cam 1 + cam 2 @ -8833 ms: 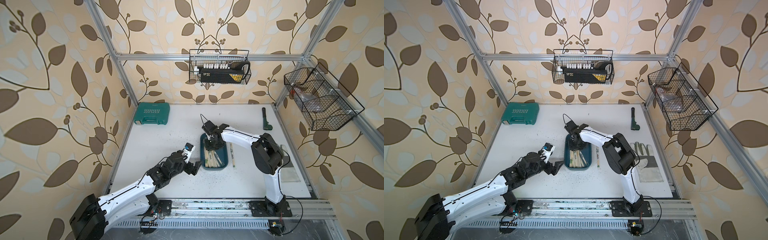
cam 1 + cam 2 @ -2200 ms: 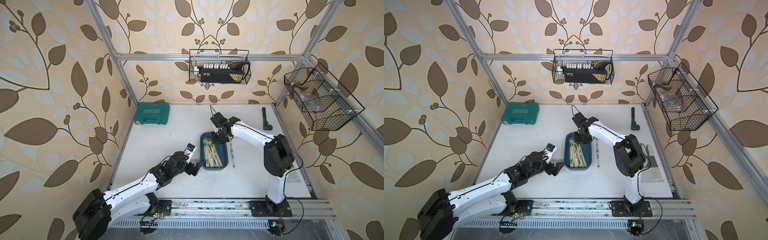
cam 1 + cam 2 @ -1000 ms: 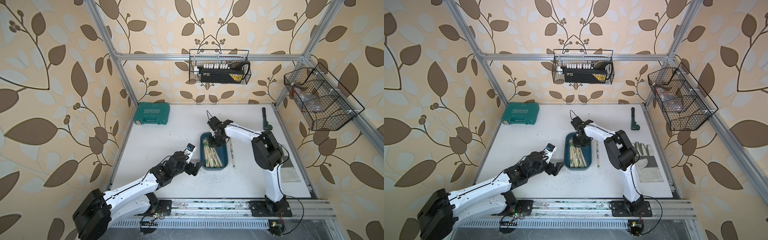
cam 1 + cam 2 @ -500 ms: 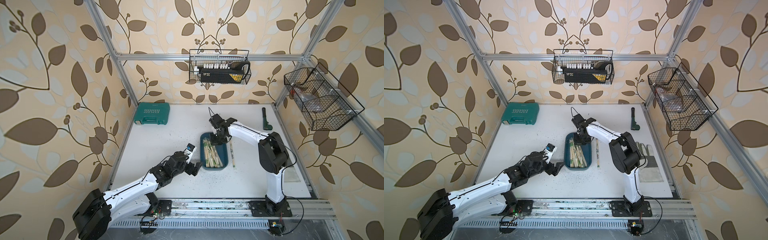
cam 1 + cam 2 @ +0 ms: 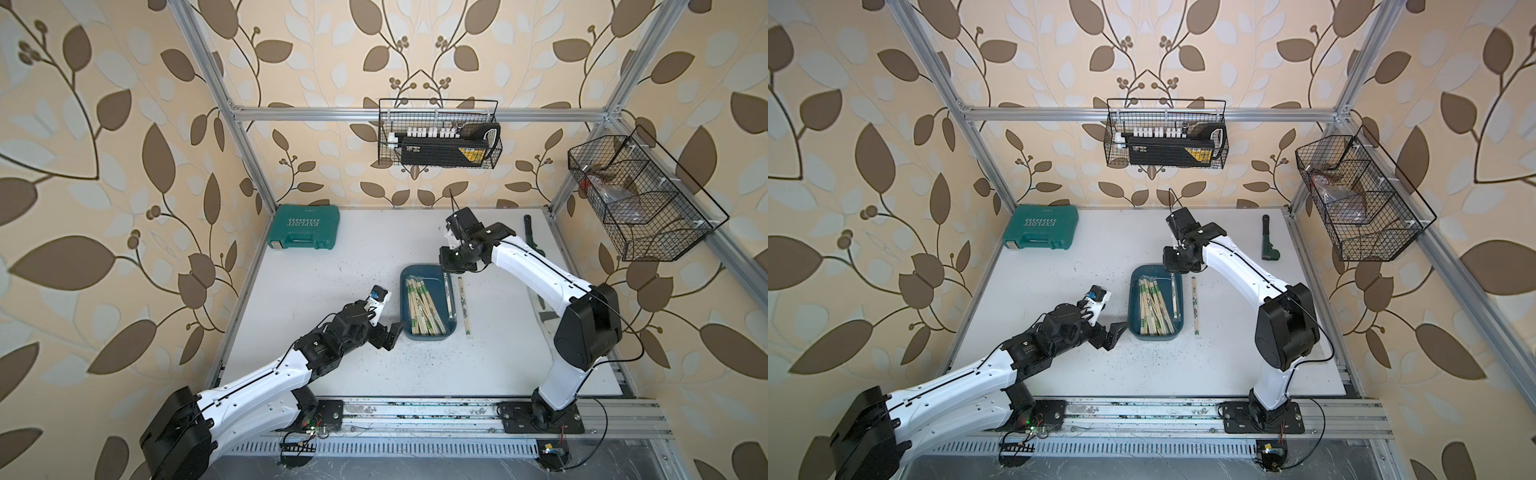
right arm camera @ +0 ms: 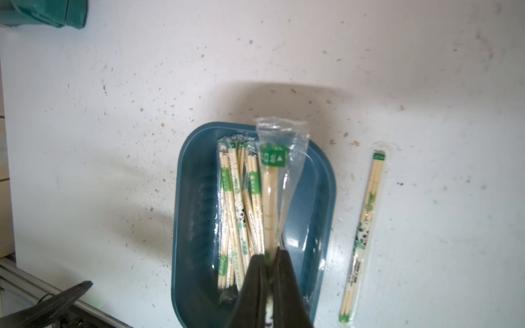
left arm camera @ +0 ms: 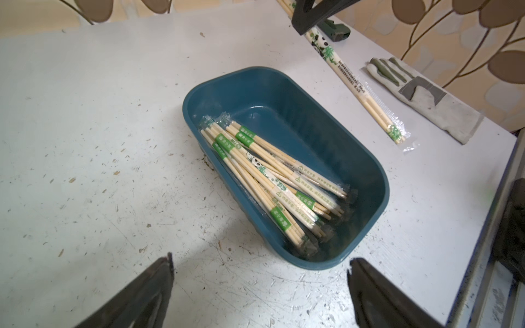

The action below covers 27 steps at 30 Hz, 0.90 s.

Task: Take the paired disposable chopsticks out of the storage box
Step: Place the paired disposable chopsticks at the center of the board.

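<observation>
One chopstick pair [image 6: 270, 193] pinched in right claw [image 6: 270, 257]; left claw [image 7: 260, 258] spread wide.

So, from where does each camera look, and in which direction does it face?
Top views: high overhead, facing down at the table; both arms, left gripper and right gripper show.
Left wrist: low beside the storage box, facing across it; its own open fingers show.
Right wrist: above the box, facing down; the right gripper, shut on one chopstick pair, shows.
Shared: both wrist views show the box and the held pair.
</observation>
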Each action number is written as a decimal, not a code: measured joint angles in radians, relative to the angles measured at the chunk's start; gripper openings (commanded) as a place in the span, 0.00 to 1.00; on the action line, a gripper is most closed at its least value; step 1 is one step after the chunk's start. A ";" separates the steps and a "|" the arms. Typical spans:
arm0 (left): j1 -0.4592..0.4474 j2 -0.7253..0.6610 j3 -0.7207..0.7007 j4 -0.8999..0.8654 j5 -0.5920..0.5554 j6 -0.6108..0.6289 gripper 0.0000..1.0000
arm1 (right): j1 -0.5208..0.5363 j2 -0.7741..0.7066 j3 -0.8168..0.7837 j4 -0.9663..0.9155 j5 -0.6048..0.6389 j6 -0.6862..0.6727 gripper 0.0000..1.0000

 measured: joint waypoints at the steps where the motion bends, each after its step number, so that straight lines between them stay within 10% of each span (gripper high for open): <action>1: 0.000 -0.004 0.000 0.001 0.000 0.002 0.99 | -0.020 -0.013 -0.006 -0.003 0.001 -0.006 0.06; 27: 0.000 0.011 0.000 -0.002 0.000 0.016 0.99 | -0.178 0.045 -0.307 0.141 0.061 -0.122 0.06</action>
